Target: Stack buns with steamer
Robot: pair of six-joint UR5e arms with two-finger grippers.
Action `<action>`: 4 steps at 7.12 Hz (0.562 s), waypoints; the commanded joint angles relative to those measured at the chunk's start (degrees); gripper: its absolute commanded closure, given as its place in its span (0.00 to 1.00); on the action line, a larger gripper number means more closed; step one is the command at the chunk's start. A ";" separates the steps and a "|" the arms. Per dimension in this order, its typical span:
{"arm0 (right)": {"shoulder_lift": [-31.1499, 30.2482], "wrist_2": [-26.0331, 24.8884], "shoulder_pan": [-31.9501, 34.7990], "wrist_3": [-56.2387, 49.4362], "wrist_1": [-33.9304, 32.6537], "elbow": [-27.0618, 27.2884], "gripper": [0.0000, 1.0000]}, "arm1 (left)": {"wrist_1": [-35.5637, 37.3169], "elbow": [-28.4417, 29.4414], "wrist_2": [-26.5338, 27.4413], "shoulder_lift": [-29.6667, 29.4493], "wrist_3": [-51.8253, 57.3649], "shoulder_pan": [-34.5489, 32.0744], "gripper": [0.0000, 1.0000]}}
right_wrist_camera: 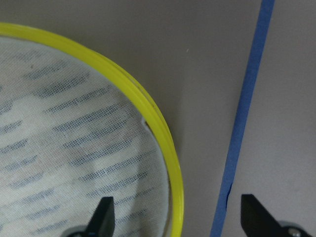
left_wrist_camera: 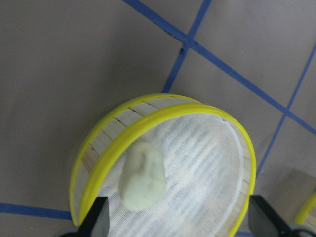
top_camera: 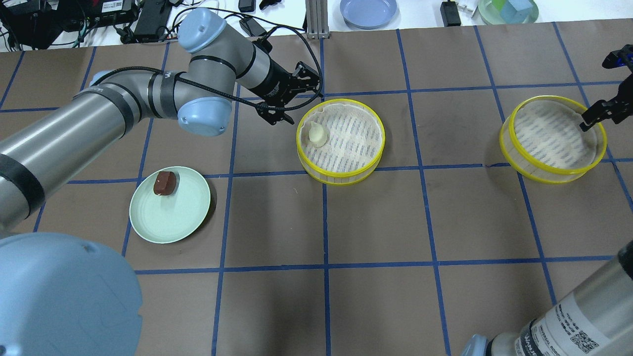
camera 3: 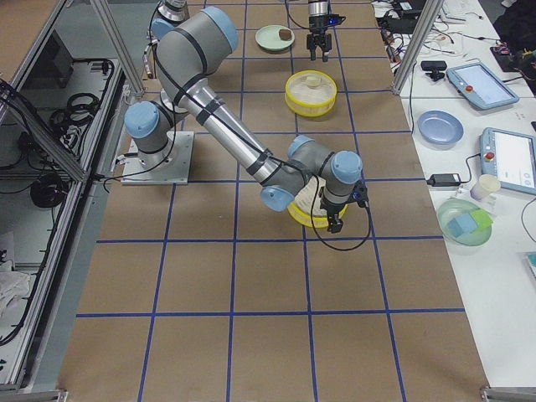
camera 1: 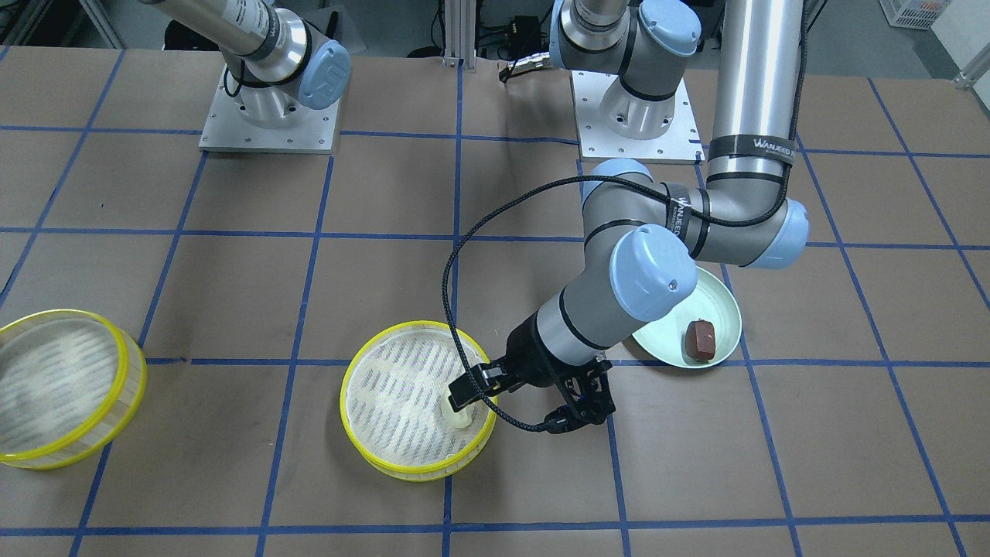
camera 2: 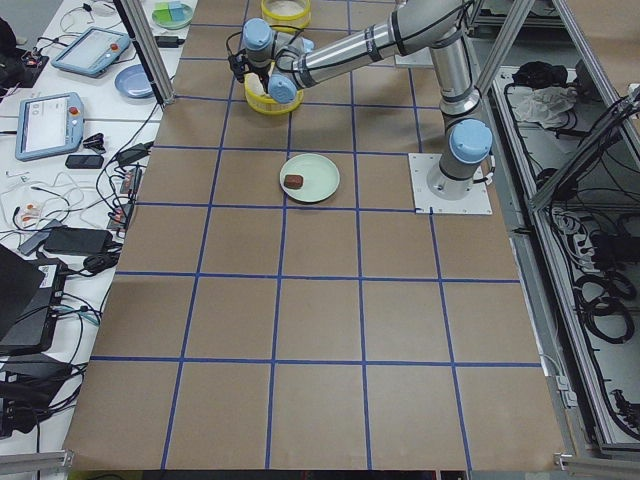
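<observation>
A cream-white bun [top_camera: 316, 134] lies inside the yellow-rimmed steamer tray [top_camera: 336, 179] at mid-table; it also shows in the left wrist view [left_wrist_camera: 142, 175]. My left gripper [top_camera: 293, 96] is open and empty, just above that tray's far-left rim [left_wrist_camera: 173, 111]. A dark reddish-brown bun [top_camera: 164, 183] sits on the pale green plate [top_camera: 173, 217], apart from both grippers. A second, empty steamer tray [top_camera: 554, 170] stands at the right. My right gripper [top_camera: 606, 86] is open and empty over its right rim [right_wrist_camera: 163, 138].
The left arm reaches past the green plate [camera 1: 719, 309]. Both arm bases [camera 1: 271, 116] stand at the table's robot side. A blue plate [top_camera: 368, 10] and a green bowl [top_camera: 509, 10] sit beyond the far edge, among cables.
</observation>
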 commanded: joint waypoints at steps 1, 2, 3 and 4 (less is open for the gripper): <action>0.19 -0.15 0.08 -0.35 -0.18 0.58 0.49 | -17.27 5.06 14.11 5.02 12.91 3.77 0.00; 0.19 -0.15 -0.01 -1.05 -0.53 0.50 0.64 | -21.59 4.90 18.69 7.05 21.25 7.46 0.00; 0.36 -0.15 -0.01 -1.06 -0.53 0.58 0.82 | -23.89 4.63 24.74 8.11 29.42 10.80 0.00; 0.45 -0.15 -0.01 -1.14 -0.79 0.50 0.87 | -25.13 3.41 26.20 8.47 34.46 13.62 0.00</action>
